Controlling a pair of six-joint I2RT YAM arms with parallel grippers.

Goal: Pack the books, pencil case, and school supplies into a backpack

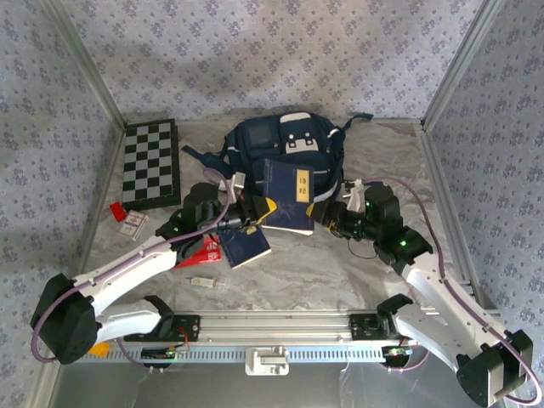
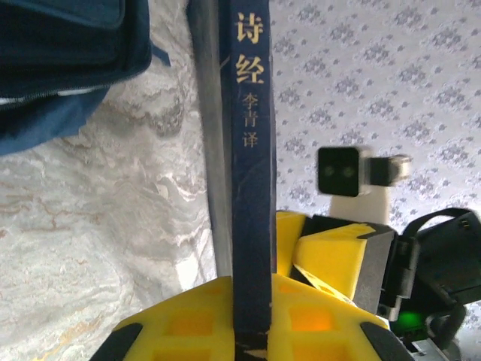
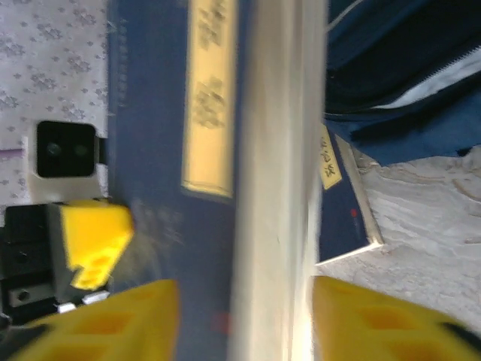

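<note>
The left end effector clamps one dark blue book (image 1: 287, 191), holding it clear of the desk (image 1: 306, 272). The left end effector (image 1: 259, 208) has its yellow fingers (image 2: 188, 323) closed down to the thickness of the book's spine end, the gold lettering running away from the fingertips. The right end effector (image 1: 321, 212) is at the opposite edge of the same book, its fingers (image 3: 376, 323) still open wide, with the pale title strip visible just past them. The two end effectors face each other, with only the book's width between their tips.

The backpack (image 1: 285, 140) lies directly beyond both end effectors, with the far edge of the held book overlapping its front. A second dark blue book (image 1: 246, 246) lies flat on the desk just beneath the left end effector. The red pencil case (image 1: 202, 253) lies under the left wrist, touching that second book. The pale stick (image 1: 202, 281) lies further back toward the left arm's base, apart from the pencil case. A chequered board (image 1: 151, 164) lies well out to the left end effector's left.
</note>
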